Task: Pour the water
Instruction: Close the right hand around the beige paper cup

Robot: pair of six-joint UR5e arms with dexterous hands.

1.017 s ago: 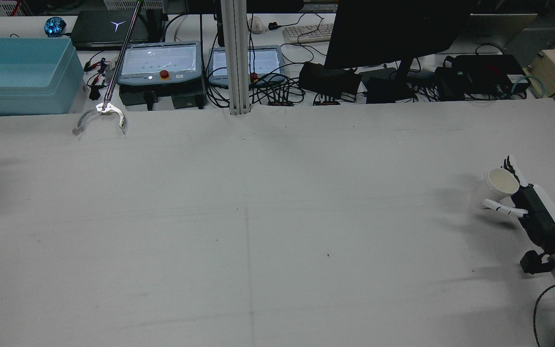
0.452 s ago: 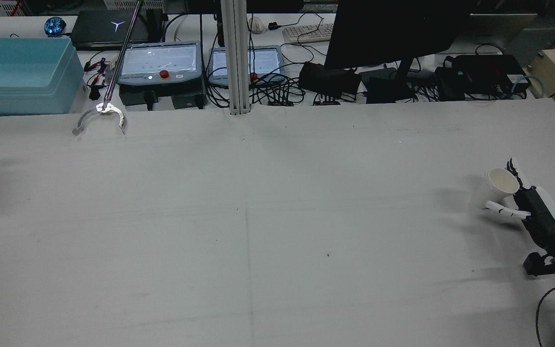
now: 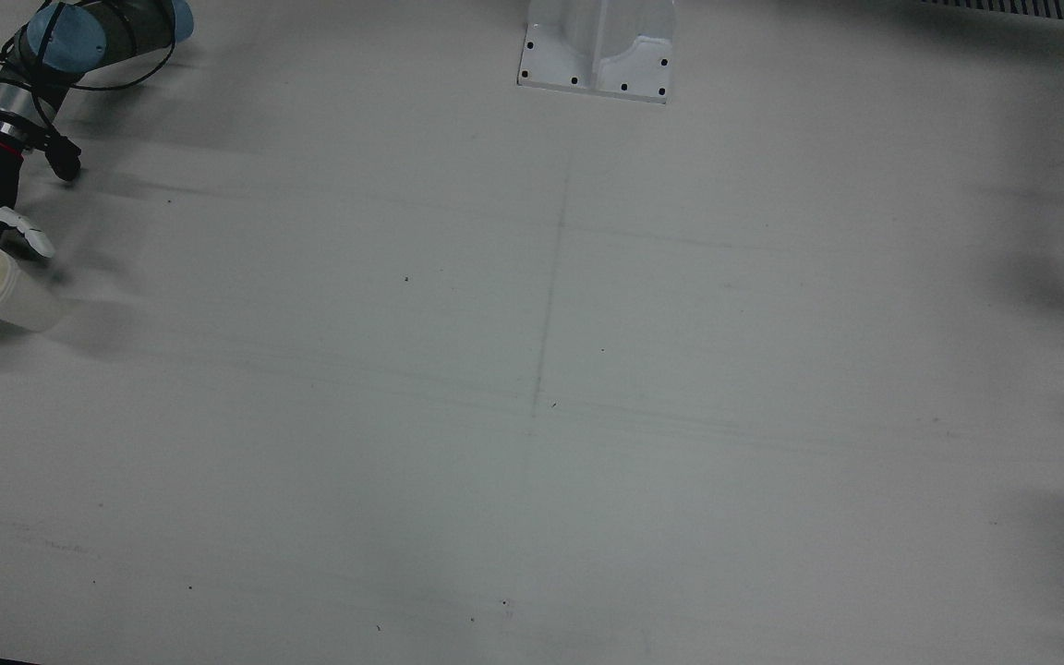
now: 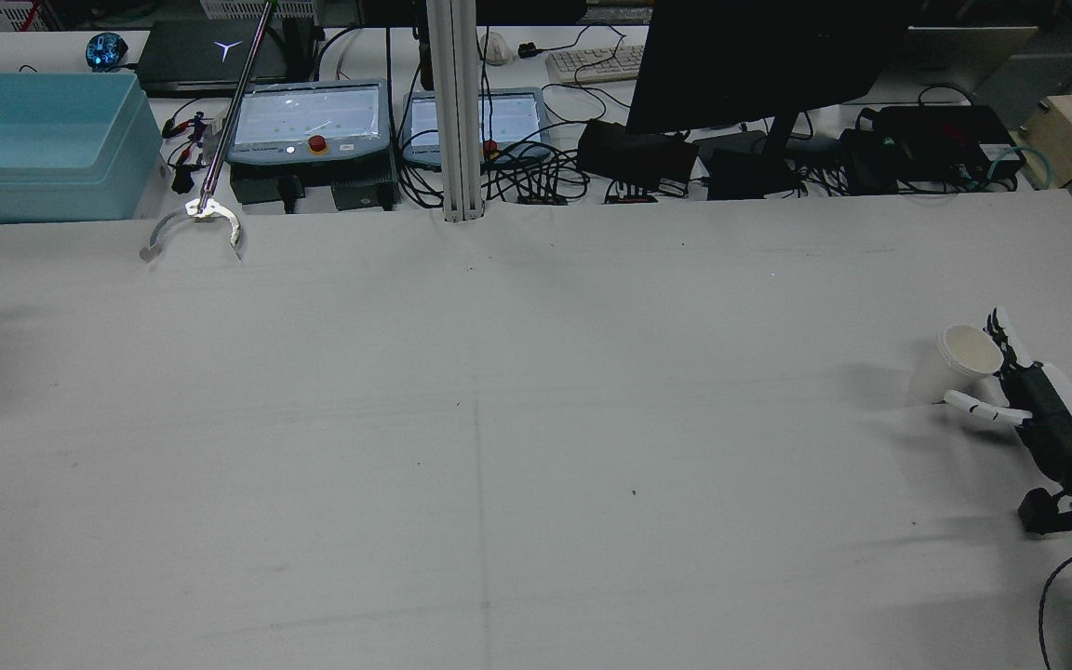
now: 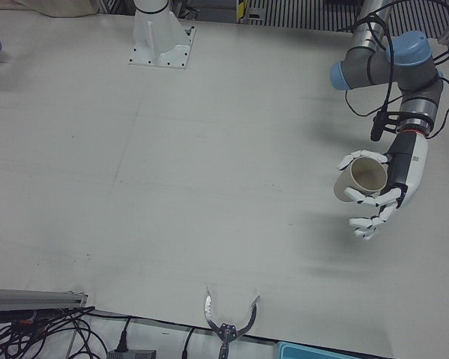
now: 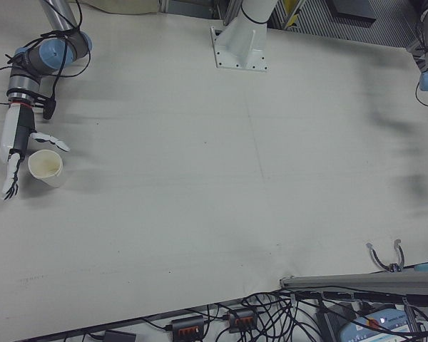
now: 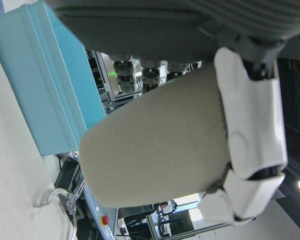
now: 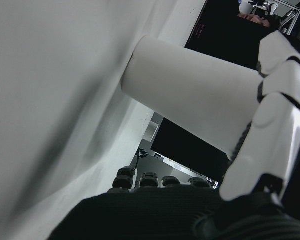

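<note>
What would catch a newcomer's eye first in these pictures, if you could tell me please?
Probably the near-bare white cloth-covered table, with each robot hand at an edge beside a cup. The right hand at the table's right edge has its fingers beside an upright white paper cup standing on the cloth; the left hand holds a beige paper cup in the air. A light-blue plastic bin sits beyond the far left corner.

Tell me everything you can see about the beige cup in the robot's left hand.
The beige cup looks like plain paper, tapered and without a lid or handle. It is held roughly upright, with its open mouth facing up. No liquid shows inside. The left hand holds it above the table, with white fingers wrapped around its wall.
</note>
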